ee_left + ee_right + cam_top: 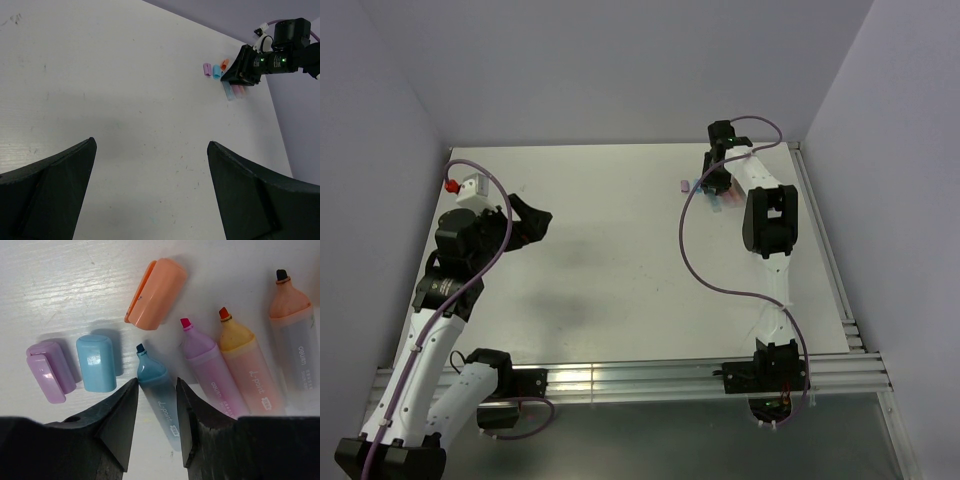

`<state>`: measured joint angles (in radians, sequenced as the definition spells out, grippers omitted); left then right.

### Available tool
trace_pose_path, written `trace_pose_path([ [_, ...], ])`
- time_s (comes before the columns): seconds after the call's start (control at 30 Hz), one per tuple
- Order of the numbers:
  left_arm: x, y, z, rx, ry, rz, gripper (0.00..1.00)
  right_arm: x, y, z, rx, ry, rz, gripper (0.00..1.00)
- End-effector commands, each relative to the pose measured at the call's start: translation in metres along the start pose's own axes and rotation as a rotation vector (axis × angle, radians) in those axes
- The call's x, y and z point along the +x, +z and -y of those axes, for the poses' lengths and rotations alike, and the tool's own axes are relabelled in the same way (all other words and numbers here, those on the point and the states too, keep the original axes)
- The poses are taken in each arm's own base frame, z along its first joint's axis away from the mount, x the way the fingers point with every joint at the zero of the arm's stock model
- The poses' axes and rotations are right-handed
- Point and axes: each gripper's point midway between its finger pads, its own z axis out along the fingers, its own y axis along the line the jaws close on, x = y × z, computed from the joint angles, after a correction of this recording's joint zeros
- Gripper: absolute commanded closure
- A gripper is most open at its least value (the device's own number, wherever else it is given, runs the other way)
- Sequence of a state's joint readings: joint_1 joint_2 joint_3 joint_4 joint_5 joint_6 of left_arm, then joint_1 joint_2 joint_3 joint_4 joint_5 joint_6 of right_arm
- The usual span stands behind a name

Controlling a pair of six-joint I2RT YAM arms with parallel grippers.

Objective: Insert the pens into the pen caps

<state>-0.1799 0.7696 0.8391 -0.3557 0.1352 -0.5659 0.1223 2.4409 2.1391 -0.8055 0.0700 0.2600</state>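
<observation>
In the right wrist view several uncapped pens lie side by side: a blue pen [161,399], a pink pen [207,365], an orange pen [245,365] and a peach pen [292,325]. A purple cap [47,371], a blue cap [96,362] and an orange cap [156,292] lie beside them. My right gripper [156,381] is down at the table, its fingers closing on both sides of the blue pen. In the top view it [715,185] is a little right of centre. My left gripper [151,142] is open and empty, held above the table at the left [535,220].
A small white box with a red knob [465,187] sits on the left gripper. The enclosure walls close in at the back and sides. A purple cable [690,260] loops over the table beside the right arm. The caps [215,71] lie far from the left gripper.
</observation>
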Motion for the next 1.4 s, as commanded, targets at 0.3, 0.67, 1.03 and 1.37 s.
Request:
trace_pose_path([
  [0.3, -0.014, -0.001, 0.009, 0.031, -0.010, 0.043, 0.01, 0.018, -0.012, -0.006, 0.066, -0.052, -0.033, 0.60],
  [0.67, -0.005, 0.000, 0.026, 0.130, -0.056, -0.002, 0.00, 0.041, -0.022, -0.009, 0.030, -0.009, -0.047, 1.00],
  [1.03, 0.025, 0.010, 0.049, 0.368, -0.251, -0.009, 0.00, 0.071, -0.115, -0.047, -0.167, 0.106, 0.161, 1.00],
  [1.37, 0.034, 0.014, 0.078, 0.452, -0.261, 0.046, 0.03, 0.098, -0.213, -0.135, -0.410, 0.116, 0.266, 1.00],
])
